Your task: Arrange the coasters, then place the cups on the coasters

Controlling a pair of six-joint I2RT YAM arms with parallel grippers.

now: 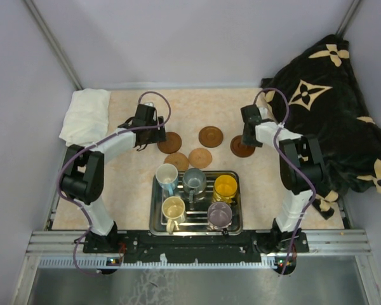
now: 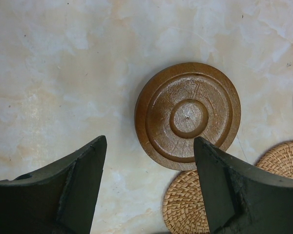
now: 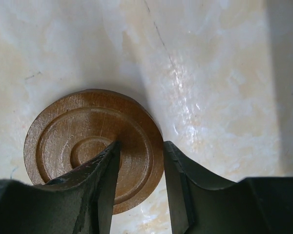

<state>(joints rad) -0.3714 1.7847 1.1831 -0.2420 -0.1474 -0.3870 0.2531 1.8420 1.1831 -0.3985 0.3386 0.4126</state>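
Five coasters lie on the table behind the tray. A dark wooden coaster [image 1: 171,143] [image 2: 188,116] sits just ahead of my open left gripper [image 1: 155,132] [image 2: 149,146], which holds nothing. Two woven tan coasters [image 1: 176,161] [image 1: 200,158] lie beside it. Another wooden coaster [image 1: 210,136] is in the middle. My right gripper [image 1: 247,141] [image 3: 141,144] is low over the rightmost wooden coaster [image 1: 242,148] [image 3: 83,141], which lies flat. Its jaws stand narrowly open astride the coaster's right rim. Five cups stand in the tray: white-blue [image 1: 166,175], grey-blue [image 1: 194,181], orange-yellow [image 1: 225,187], cream [image 1: 173,210], purple-grey [image 1: 218,214].
The steel tray [image 1: 235,219] sits at the near edge between the arm bases. A folded white cloth [image 1: 86,114] lies at the back left. A dark patterned blanket [image 1: 330,108] is heaped along the right side.
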